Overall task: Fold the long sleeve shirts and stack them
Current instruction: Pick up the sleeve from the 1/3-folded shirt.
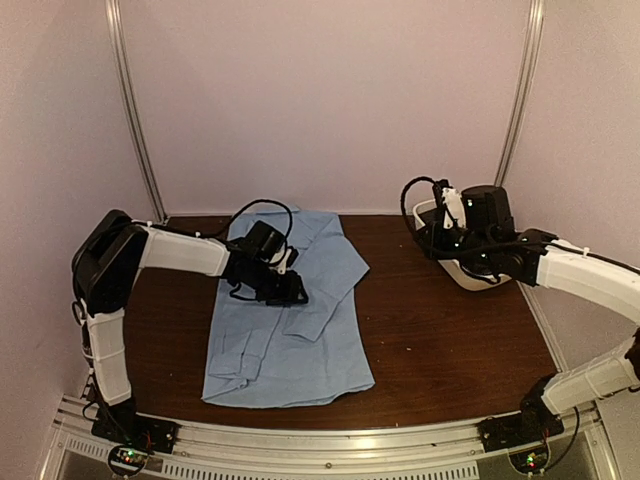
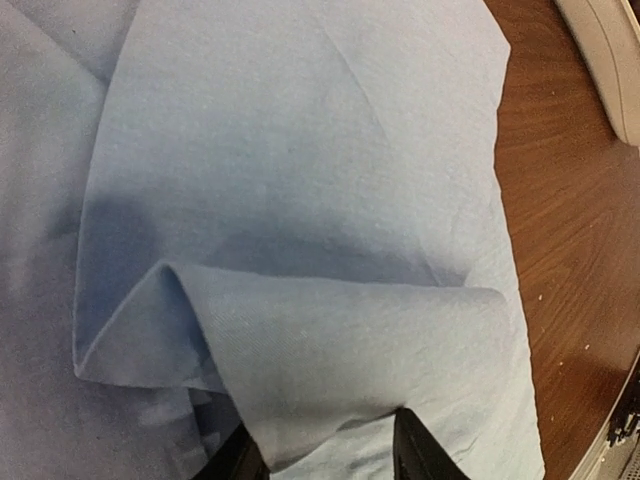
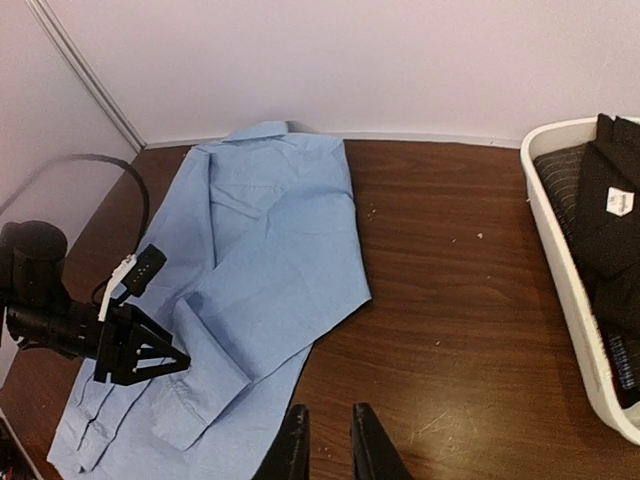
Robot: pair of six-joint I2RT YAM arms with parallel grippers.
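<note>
1. Light blue shirt [image 1: 320, 360] spread flat on the table [image 1: 450, 340], left of centre in the overhead view. Collar up by the far wall, hem toward the near edge, so the long axis runs far to near. One sleeve folded in over the front, slanting toward the lower middle.
2. Directly beneath the left hand [image 1: 288, 290], about at the middle of the cloth. Well apart from the right hand [image 3: 328, 440], off at the right of the overhead view near the white tub [image 3: 560, 260]. Left arm plainly the nearer of the two.
3. Left hand: fingers [image 2: 420, 450] standing apart at the bottom of its own camera view, with a raised fold of blue cloth running in between them. No firm pinch to be seen; judged poised to close on that fold.
4. Right hand: fingers almost together, only a thin gap, nothing held. Raised, looking across bare wood at the shirt's right side.
5. Tub at the right edge of the right wrist view, holding dark folded clothes [image 3: 600, 190], nowhere touching the shirt.
6. Coming move, as a guess: catch the fold cleanly and draw it across the long axis. Main risk: pinching one layer only and dragging the rest askew.
</note>
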